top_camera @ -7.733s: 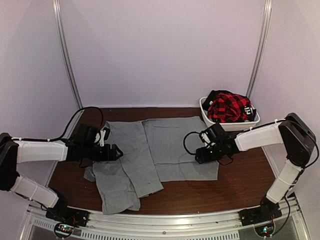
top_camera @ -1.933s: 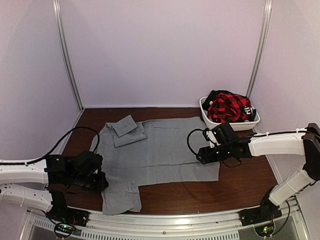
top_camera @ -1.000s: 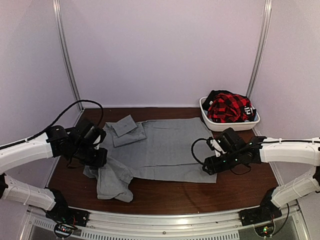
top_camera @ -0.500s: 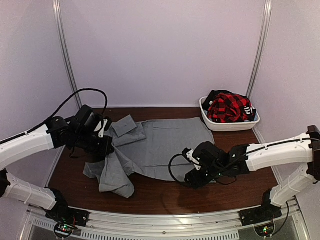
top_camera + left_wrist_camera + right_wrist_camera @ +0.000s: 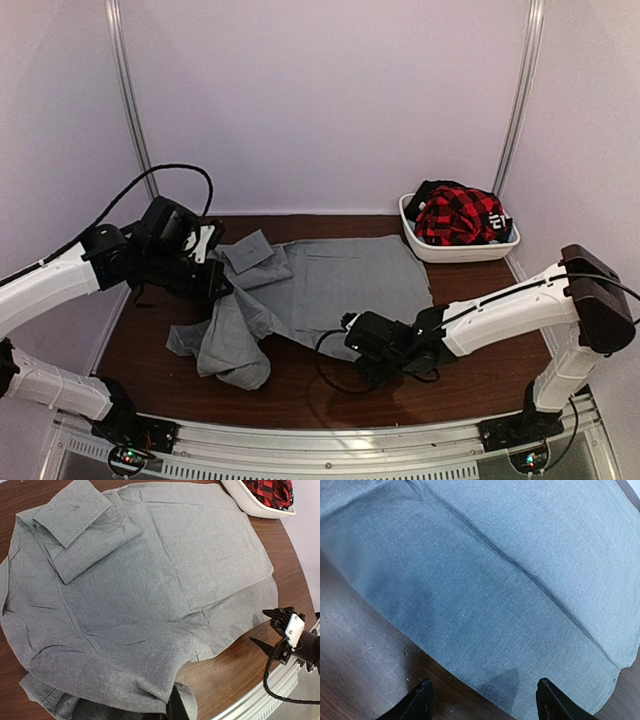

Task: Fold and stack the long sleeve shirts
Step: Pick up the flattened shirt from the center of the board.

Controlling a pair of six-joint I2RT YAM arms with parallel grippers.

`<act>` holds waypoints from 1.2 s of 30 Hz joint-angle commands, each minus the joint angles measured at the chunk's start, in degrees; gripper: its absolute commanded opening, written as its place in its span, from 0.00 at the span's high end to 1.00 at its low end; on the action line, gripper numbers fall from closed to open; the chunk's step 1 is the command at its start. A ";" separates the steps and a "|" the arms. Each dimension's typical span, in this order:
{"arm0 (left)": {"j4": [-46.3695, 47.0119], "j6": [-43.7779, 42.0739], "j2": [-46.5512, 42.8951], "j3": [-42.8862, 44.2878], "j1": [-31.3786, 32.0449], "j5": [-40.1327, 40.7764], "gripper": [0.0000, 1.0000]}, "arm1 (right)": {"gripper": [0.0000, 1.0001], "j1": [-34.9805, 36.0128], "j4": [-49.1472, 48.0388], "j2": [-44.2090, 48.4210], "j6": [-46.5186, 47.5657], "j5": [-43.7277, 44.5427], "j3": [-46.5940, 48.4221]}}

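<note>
The grey shirt [image 5: 345, 285] lies spread on the worktop [image 5: 480, 370] at centre frame. The left pincer [image 5: 216, 284] pinches its bunched edge at middle left; the right pincer [image 5: 482, 702] stands open over the lower hem.

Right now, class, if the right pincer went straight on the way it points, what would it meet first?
Probably the near edge of the grey shirt, lying flat on the table just ahead of the open right pincer; depth is unclear.
</note>
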State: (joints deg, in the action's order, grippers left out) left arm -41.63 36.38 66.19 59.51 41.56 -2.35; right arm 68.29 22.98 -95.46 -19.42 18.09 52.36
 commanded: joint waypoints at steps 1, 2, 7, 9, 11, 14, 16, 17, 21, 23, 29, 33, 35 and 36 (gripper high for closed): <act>1.72 -1.17 -1.34 1.58 -0.43 -2.11 1.00 | 0.29 0.87 2.89 -2.43 -0.19 7.36 2.30; 1.72 -1.18 -1.45 1.66 -0.51 -2.22 1.00 | 0.29 1.00 3.35 -2.93 -0.31 7.93 2.53; 1.55 -1.36 -1.73 2.27 -0.55 -2.65 1.00 | 0.29 2.65 3.19 -4.19 0.58 9.21 3.10; 1.58 -1.37 -1.76 2.28 -0.61 -2.96 1.00 | 0.29 3.16 2.87 -4.49 0.88 9.08 3.27; 1.61 -1.44 -1.77 2.37 -0.60 -3.21 1.00 | 0.29 3.49 2.84 -5.12 1.08 9.17 3.35; 1.60 -1.36 -2.06 2.67 -0.76 -3.51 1.00 | 0.29 3.75 3.03 -6.08 1.15 9.95 3.52; 1.55 -1.40 -2.32 2.80 -0.93 -3.87 1.00 | 0.29 3.79 3.48 -6.57 0.66 10.85 3.78; 1.53 -1.48 -2.50 2.81 -1.00 -4.02 1.00 | 0.29 3.78 3.81 -6.77 0.36 11.51 3.87; 1.33 -1.66 -3.11 2.81 -1.42 -4.55 1.00 | 0.30 3.70 6.19 -8.14 -1.16 14.09 4.82; 1.08 -1.79 -3.45 2.94 -1.76 -4.51 1.00 | 0.30 3.46 8.01 -9.19 -2.68 15.83 5.63; -0.20 -2.59 -3.51 2.90 -2.53 -3.53 1.00 | 0.33 2.51 11.50 -9.48 -5.73 17.93 5.94; -1.41 -3.13 -3.31 2.41 -2.62 -1.71 1.00 | 0.35 1.95 14.28 -8.38 -7.84 18.41 5.50; -1.52 -3.24 -3.54 2.08 -2.78 -1.41 1.00 | 0.36 1.38 15.46 -8.25 -8.68 18.50 5.08; -1.53 -3.29 -3.65 1.84 -2.95 -1.30 1.00 | 0.37 0.99 16.06 -8.25 -9.05 18.40 4.78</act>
State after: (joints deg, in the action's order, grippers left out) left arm -43.42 34.41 63.37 60.55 39.35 -5.04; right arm 70.59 33.95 -104.42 -25.39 34.85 58.22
